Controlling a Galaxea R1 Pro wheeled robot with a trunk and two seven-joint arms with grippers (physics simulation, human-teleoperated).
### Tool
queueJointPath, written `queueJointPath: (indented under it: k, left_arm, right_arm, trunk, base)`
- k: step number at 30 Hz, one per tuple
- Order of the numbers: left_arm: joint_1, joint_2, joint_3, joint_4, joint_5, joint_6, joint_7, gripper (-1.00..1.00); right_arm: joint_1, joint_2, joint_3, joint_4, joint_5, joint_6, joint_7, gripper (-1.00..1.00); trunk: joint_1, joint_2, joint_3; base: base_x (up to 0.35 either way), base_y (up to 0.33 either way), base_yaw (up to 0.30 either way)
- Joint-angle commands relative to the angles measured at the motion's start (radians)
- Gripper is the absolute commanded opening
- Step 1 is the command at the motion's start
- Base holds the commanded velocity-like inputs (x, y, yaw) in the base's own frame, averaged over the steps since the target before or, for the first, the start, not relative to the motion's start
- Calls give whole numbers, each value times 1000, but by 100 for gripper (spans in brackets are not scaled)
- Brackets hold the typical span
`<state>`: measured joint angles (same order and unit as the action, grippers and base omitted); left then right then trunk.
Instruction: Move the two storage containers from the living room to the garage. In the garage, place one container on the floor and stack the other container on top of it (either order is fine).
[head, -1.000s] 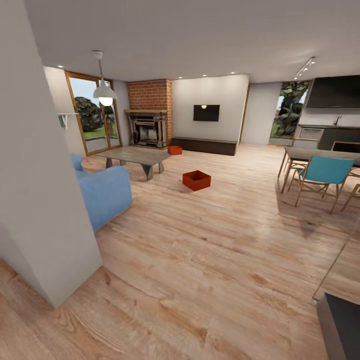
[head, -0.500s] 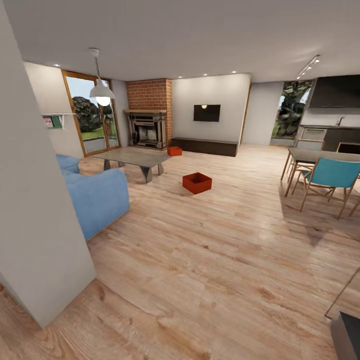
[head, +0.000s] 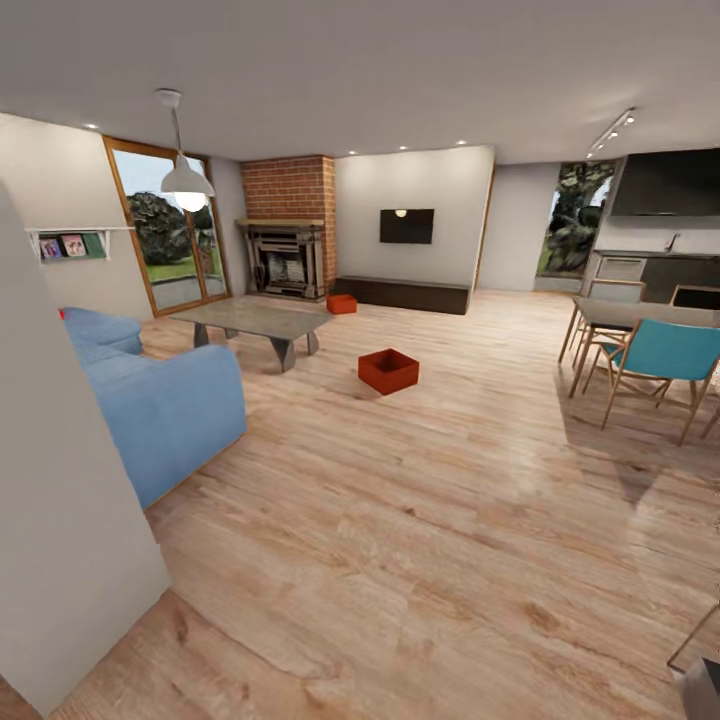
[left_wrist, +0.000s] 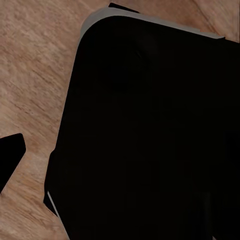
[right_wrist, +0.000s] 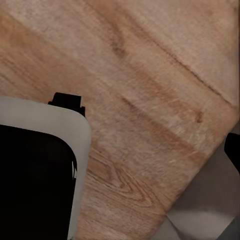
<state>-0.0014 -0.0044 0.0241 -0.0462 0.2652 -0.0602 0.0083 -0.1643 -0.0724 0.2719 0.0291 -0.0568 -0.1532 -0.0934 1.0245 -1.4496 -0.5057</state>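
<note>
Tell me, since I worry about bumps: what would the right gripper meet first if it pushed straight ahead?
Probably the wood floor; its wrist camera looks along the fingers at bare planks, nothing between, though depth is unclear.

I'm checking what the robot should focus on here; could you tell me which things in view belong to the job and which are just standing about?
Job: near container; far container; both on the wood floor.

Bystanders: sofa; coffee table; fireplace; TV; teal chair; lamp.

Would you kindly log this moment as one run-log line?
place: living room | near storage container: on wood floor, right of the coffee table | far storage container: by fireplace | carried: nothing seen | fingers: cannot tell
</note>
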Motion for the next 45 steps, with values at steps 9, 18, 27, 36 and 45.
queueJointPath:
  k: [9, 18, 27, 36, 45]
  left_arm:
    - [0, 0, 2, -1, 3, -4, 1, 100]
    - [0, 1, 4, -1, 5, -5, 1, 100]
    - [0, 1, 4, 0, 5, -4, 1, 100]
    - [0, 0, 4, -1, 6, -4, 1, 100]
    - [0, 0, 4, 0, 6, -4, 1, 100]
  right_arm:
    - [-1, 0, 7, 3, -6, -5, -2, 100]
    - [-1, 0, 9, 3, -6, -5, -2, 100]
    - [-1, 0, 8, 3, -6, -5, -2, 100]
    - [-1, -1, 9, 3, -5, -6, -2, 100]
    - [-1, -1, 9, 3, -5, -6, -2, 100]
  trunk:
    - [1, 0, -1]
    - [1, 0, -1]
    - [1, 0, -1]
    - [1, 0, -1]
    - [1, 0, -1]
  base:
    - [324, 0, -243]
    - [324, 0, -249]
    - [324, 0, -231]
    - [324, 0, -30]
    - [324, 0, 0]
